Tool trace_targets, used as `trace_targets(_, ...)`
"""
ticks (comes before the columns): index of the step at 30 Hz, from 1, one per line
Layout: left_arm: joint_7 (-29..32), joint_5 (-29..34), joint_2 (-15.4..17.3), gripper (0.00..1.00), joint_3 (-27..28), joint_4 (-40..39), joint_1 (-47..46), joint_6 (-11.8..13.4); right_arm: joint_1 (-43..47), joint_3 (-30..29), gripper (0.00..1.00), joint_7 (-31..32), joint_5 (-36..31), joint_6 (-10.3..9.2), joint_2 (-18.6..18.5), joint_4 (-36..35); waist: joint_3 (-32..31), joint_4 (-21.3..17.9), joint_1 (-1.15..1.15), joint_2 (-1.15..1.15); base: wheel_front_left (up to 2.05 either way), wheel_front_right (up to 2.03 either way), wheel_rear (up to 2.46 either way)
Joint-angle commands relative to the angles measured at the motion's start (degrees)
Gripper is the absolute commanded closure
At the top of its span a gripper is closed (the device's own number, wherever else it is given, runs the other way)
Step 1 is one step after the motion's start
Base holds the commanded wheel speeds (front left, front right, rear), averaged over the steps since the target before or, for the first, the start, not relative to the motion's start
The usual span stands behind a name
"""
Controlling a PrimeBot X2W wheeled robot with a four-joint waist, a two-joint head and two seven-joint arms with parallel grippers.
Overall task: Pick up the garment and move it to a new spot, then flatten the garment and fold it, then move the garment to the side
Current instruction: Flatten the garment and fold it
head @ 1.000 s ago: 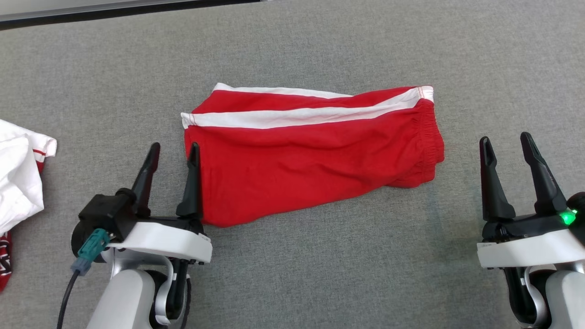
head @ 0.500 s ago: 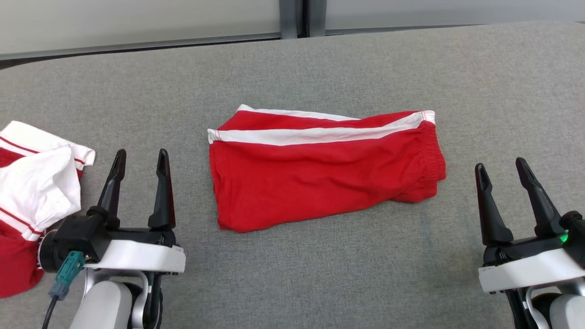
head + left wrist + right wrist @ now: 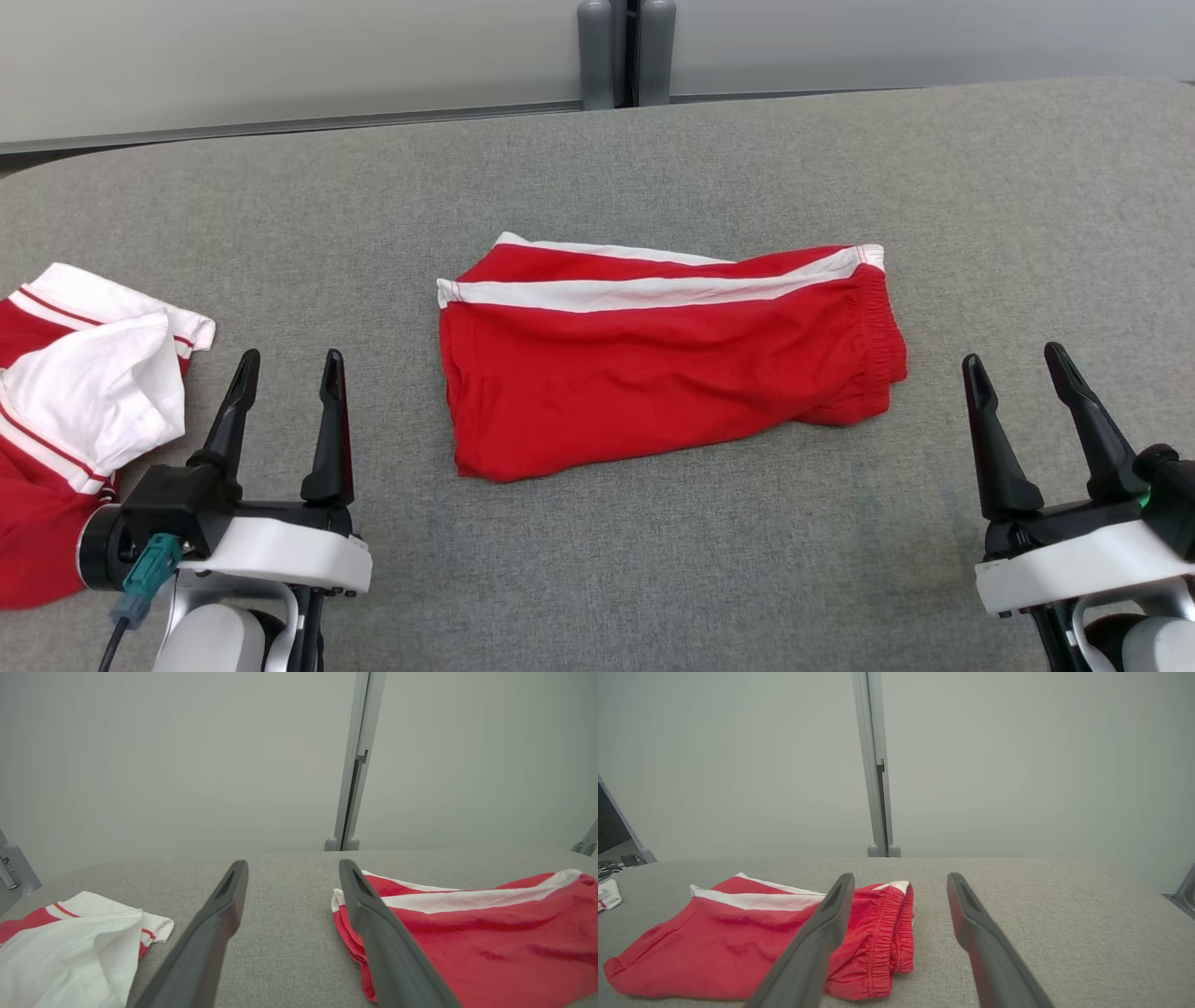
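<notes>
The biggest thing here is the wide desk [image 3: 653, 579], covered in grey woven fabric with rounded far corners. It runs back to a pale wall [image 3: 280, 56] that has a grey post [image 3: 625, 51] standing at the middle of the far edge.

Sitting roughly in the centre of the desk is the garment, a pair of red shorts [image 3: 653, 373] in soft jersey cloth. They're folded over into a chunky rectangle lying lengthwise across the desk. The gathered elastic waistband is bunched up at the robot's right end and the leg hems are stacked at its left end. Two white side stripes run along the far edge, one above the other. The top layer isn't perfectly flat: there are some soft wrinkles, and the near-left corner sticks out a bit.

Off at the left edge, well apart from the shorts, there's a crumpled white-and-red garment [image 3: 84, 401] in a loose heap.

The left tool [image 3: 291, 357] is held well above the desk between that heap and the shorts, with its two dark fingers spread apart and nothing in them. The right tool [image 3: 1013, 355] is on the other side, just past the waistband end, and its fingers are also apart and empty. Neither is touching the cloth.
</notes>
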Motion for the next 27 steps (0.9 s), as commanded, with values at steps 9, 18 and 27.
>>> trace_targets(9, 0.3, 0.4, 0.0, 0.00, -1.3, -0.1, -1.4, 0.2, 0.0, -1.2, 0.00, 0.7, -0.1, 0.00, -0.7, -0.3, 1.5, 1.3, 0.00, 0.00, 0.00, 0.00, 0.00)
trace_targets(18, -0.6, 0.9, -1.7, 0.00, -2.7, -0.2, -4.7, 0.3, -5.2, -0.8, 0.00, 3.3, 1.1, 0.00, -1.7, 4.3, 7.9, 4.3, 0.00, 0.00, 0.00, 0.00, 0.00)
trace_targets(27, -1.6, 1.7, -3.2, 0.00, -4.0, 1.4, -8.2, -0.6, -13.8, -0.6, 0.00, 2.9, 4.2, -0.01, -2.3, 20.0, 12.5, 5.8, 0.00, 0.00, 0.00, 0.00, 0.00)
